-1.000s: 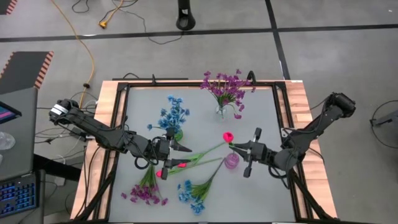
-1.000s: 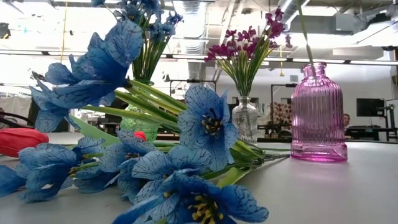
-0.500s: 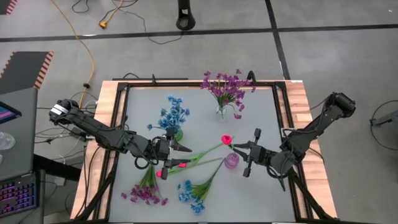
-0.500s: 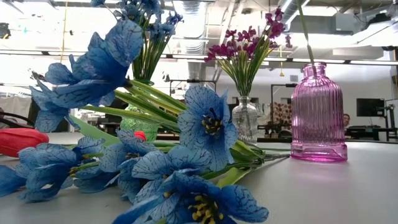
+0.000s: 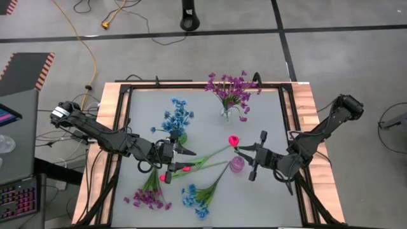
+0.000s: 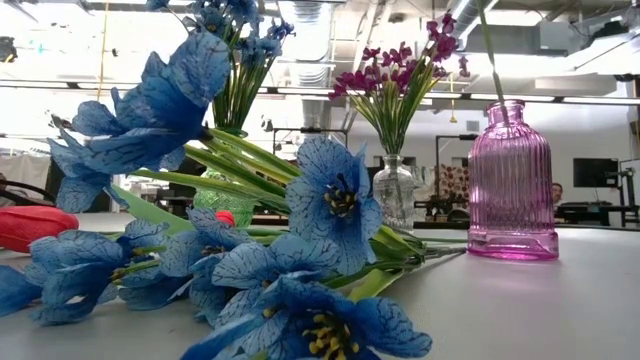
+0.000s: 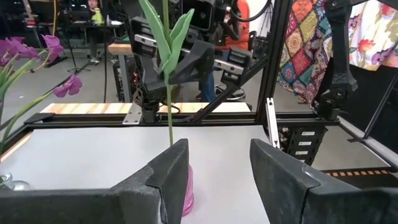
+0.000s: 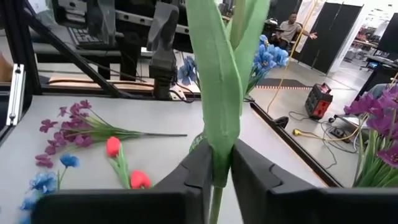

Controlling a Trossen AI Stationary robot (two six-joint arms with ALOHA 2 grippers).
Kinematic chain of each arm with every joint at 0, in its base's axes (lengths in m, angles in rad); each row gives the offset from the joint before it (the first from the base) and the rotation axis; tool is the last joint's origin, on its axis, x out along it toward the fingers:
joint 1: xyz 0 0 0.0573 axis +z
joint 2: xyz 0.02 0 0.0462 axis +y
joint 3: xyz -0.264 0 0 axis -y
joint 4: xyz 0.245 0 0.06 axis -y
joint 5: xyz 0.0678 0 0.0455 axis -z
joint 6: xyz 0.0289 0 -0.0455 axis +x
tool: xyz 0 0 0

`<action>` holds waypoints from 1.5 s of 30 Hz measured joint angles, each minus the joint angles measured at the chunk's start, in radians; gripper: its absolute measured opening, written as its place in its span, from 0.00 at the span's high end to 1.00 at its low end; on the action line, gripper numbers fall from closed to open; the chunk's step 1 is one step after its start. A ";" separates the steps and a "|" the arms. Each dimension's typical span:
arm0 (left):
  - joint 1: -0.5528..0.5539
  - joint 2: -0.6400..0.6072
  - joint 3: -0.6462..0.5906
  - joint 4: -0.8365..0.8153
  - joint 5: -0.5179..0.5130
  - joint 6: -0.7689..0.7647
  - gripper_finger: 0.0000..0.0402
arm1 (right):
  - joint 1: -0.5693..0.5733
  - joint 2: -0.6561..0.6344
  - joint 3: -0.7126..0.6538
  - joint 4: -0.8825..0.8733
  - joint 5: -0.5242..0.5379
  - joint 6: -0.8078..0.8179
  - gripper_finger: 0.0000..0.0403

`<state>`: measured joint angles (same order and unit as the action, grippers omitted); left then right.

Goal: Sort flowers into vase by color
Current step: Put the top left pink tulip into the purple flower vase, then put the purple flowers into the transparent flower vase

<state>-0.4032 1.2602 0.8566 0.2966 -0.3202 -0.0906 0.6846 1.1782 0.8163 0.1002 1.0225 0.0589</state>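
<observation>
A pink-red tulip [image 5: 233,140] stands with its stem [image 6: 488,50] in the pink ribbed vase [image 6: 512,180]. My right gripper [image 5: 240,150] is shut on the tulip's leaves above the vase mouth. My left gripper [image 5: 184,150] hovers open and holds nothing. It is left of the vase and faces it, with its fingers [image 7: 165,180] partly open. Blue flowers [image 5: 178,117] fill a green vase and purple ones [image 5: 229,89] a clear vase. Two pink-red tulips [image 5: 175,170], a purple sprig [image 5: 151,194] and a blue sprig [image 5: 200,194] lie flat on the table. My right gripper pinches the tulip's folded green leaves [image 8: 221,143] and the stem within them between its two fingers, some way above the vase mouth. The fingers come in about level from the table's right side and lie across the stem. The stem stands nearly upright, its lower end inside the pink vase [image 7: 186,190].
A dark frame and a wooden border [image 5: 108,127] edge the grey table top. The loose flowers lie in the near middle, between the two arms. Bare table shows right of the pink vase [image 5: 273,114]. People sit in the room beyond the table.
</observation>
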 joint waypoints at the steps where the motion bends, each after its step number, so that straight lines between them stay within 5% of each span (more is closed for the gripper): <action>1: 0.000 0.000 0.000 0.000 0.000 0.000 0.60 | 0.000 0.000 0.005 0.000 0.000 0.000 0.75; 13: 0.000 0.000 0.000 0.000 0.000 0.000 0.60 | 0.017 0.000 0.077 -0.202 -0.006 0.049 0.37; 31: -0.062 -0.076 -0.001 -0.215 0.045 -0.161 0.60 | 0.063 -0.001 0.151 -0.296 -0.004 0.050 0.35; 45: -0.171 -0.200 -0.001 -0.865 0.089 -0.801 0.60 | 0.061 -0.001 0.151 -0.299 -0.004 0.098 0.35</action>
<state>-0.5745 1.0603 0.8558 -0.5683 -0.2316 -0.8921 0.7460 1.1774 0.9668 -0.1989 1.0183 0.1570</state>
